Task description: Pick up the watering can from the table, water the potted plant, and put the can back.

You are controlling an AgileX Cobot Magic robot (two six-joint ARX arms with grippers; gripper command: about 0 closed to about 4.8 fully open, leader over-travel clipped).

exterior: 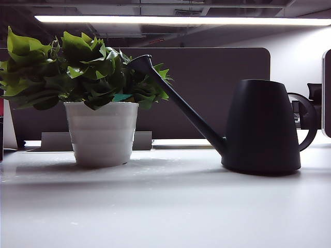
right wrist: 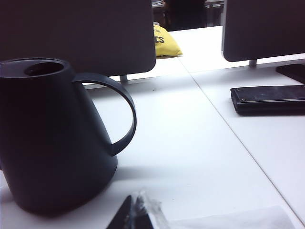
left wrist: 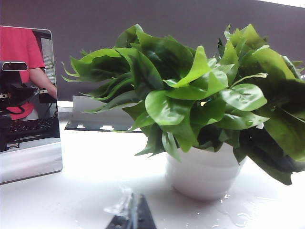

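My right gripper (right wrist: 138, 214) is shut on nothing, well above the table (right wrist: 190, 143), the can (right wrist: 52, 138) just ahead, handle toward me. My left gripper (left wrist: 131, 217) looks closed too, empty, the plant (left wrist: 200, 109) near in front

My left end effector (left wrist: 129, 217) shows only as a dark tip at the lower edge of the left wrist view, with something clear and crinkled on it; its fingers lie close together, though too little shows to tell whether they are closed; my right end effector (right wrist: 138, 214) appears likewise as a dark tip low in the right wrist view, its fingers closed together, gripping nothing; neither arm appears in the exterior view.
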